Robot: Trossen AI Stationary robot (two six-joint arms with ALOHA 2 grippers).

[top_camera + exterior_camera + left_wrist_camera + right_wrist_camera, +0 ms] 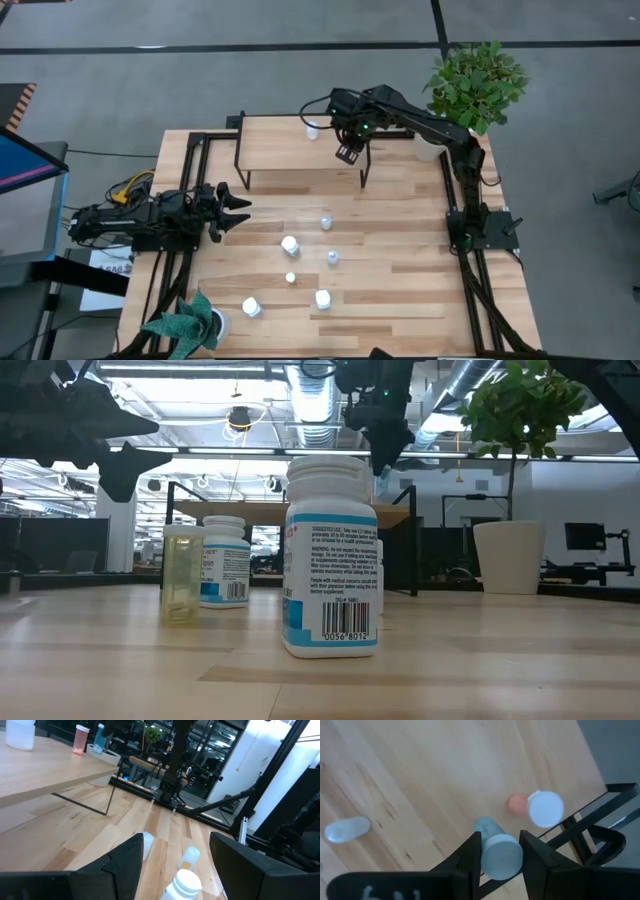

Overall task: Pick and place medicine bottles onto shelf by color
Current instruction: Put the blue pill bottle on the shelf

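- In the high view, the bottles scattered on the table (400,290) are too small to tell their colours.
- In the low view, a large white bottle (331,555) hides much of the shelf (230,512).
- The left wrist view cuts off a white-capped bottle (184,886) at its edge.

The front bottle (331,555) bears a barcode with the digits "0056 8012"; "WARNING" heads small print above, the rest too fine to read.

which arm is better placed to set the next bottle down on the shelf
The right. Its gripper already holds a pale-blue bottle above the shelf. The left gripper hangs open and empty over the table.
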